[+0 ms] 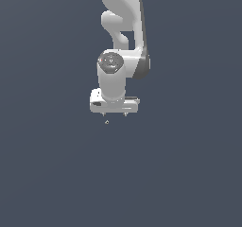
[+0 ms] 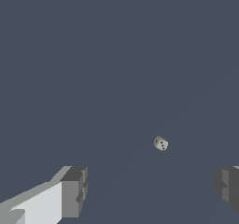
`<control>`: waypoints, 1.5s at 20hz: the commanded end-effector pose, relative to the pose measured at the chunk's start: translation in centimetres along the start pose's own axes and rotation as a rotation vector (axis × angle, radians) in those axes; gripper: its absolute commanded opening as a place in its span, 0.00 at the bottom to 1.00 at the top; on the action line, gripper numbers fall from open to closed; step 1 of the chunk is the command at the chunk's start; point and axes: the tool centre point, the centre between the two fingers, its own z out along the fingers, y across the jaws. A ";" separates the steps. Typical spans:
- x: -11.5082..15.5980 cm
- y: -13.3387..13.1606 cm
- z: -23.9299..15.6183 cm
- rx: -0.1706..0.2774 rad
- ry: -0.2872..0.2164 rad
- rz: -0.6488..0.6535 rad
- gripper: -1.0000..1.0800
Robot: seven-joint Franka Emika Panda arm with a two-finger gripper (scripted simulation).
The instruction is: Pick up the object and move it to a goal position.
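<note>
The object [image 1: 107, 122] is a tiny pale grey-white speck on the dark surface, just below my gripper [image 1: 114, 114] and slightly toward the exterior view's left of its middle. In the wrist view the object [image 2: 161, 143] looks like a small die with dark dots. It lies ahead of my gripper [image 2: 149, 190], apart from both fingers [image 2: 74, 190]. The jaws stand wide apart and hold nothing. The white arm rises above the gripper in the exterior view.
A plain dark grey-blue surface [image 1: 189, 174] fills both views. No other objects or edges show.
</note>
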 end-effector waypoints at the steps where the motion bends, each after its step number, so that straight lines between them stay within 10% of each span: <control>1: 0.0 0.0 0.0 0.000 0.000 0.000 0.96; 17: 0.9 1.8 -1.5 -0.004 0.052 0.011 0.96; 30: -0.7 3.5 4.4 0.022 0.069 0.278 0.96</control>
